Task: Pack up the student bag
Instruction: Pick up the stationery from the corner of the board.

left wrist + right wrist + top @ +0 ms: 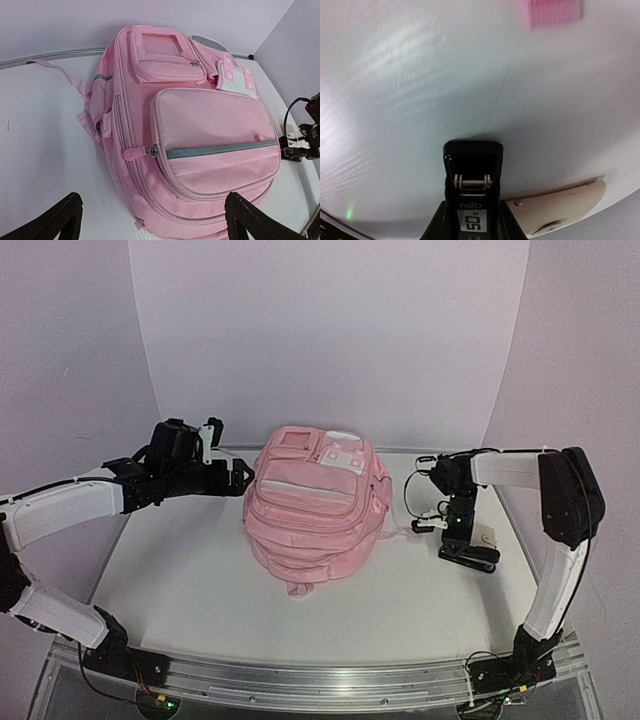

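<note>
Bag [315, 510] mid-surface [200, 580]. Left of bag: left gripper [243, 476] hovers, spread wide. Right of bag: right gripper [458, 537] pinches black stapler [473, 185], resting on surface.

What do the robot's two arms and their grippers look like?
The left arm and right arm both have white shell links joined by black joint housings. A thin black cable loops beside the right wrist, and a small white bracket sits on the left wrist. The left gripper and right gripper are black. The left one's fingers taper to points.
</note>
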Controlling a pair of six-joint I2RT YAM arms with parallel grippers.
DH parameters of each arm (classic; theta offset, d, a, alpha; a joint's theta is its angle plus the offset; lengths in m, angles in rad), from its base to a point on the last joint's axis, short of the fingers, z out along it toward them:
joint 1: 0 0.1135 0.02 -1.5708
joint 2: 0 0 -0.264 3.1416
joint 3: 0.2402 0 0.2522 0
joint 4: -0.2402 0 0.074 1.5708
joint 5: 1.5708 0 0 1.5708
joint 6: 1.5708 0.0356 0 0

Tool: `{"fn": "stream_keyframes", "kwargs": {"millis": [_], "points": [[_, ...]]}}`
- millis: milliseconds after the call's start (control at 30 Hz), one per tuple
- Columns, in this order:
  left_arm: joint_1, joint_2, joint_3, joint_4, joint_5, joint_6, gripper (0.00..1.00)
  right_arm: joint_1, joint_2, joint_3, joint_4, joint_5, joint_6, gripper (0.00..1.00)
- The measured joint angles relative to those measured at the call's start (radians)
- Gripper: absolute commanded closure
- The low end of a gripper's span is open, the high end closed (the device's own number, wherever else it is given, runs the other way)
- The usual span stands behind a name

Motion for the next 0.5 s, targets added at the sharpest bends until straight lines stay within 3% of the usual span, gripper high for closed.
{"fn": "stream_keyframes", "kwargs": {"millis": [500], "points": [[-0.008,-0.009,-0.013,0.002,0.09,0.001,0.0,0.047,0.0,0.265,-0.097,-0.431,0.296,1.0]]}}
